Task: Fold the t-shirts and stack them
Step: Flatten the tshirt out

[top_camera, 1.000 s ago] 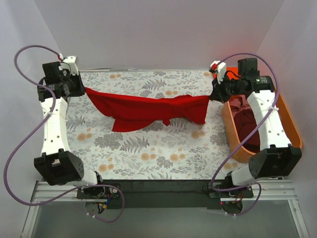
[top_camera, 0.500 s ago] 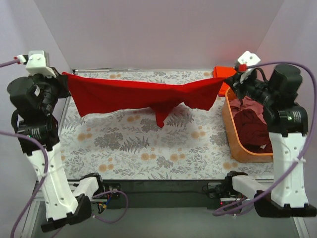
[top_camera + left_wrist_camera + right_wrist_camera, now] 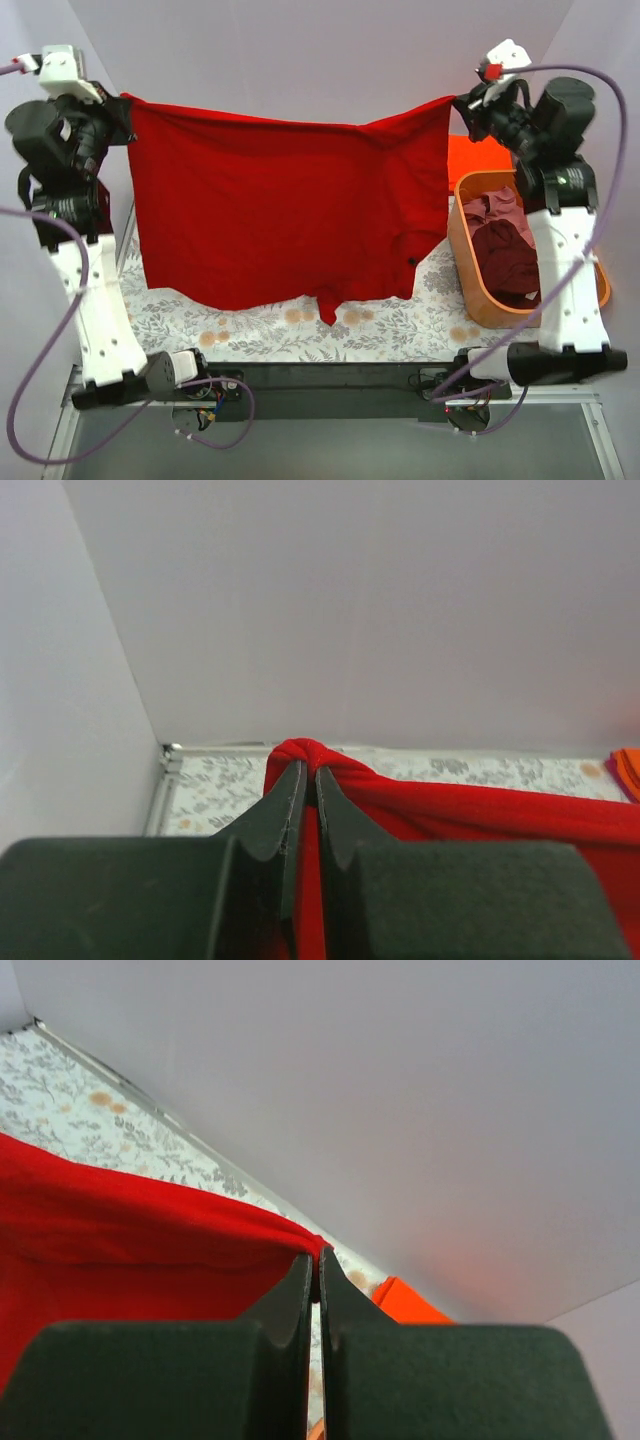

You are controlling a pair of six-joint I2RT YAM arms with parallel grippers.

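A bright red t-shirt point(image 3: 290, 210) hangs spread like a curtain high over the table, its lower hem and a sleeve tip dangling just above the floral cloth. My left gripper point(image 3: 127, 103) is shut on its top left corner point(image 3: 300, 755). My right gripper point(image 3: 458, 103) is shut on the top right corner point(image 3: 300, 1240). An orange-red t-shirt point(image 3: 478, 158) lies folded at the back right, seen as an orange patch point(image 3: 415, 1305) in the right wrist view. Maroon point(image 3: 505, 255) and dusty pink point(image 3: 495, 207) t-shirts lie crumpled in the tub.
An orange plastic tub point(image 3: 462, 265) stands along the table's right side under my right arm. The floral tablecloth point(image 3: 250, 325) shows below the hanging shirt. White walls close in on the left, back and right.
Both arms have risen high with the red shirt. It went from sagging low over the table to hanging full length, spread between the two grippers.
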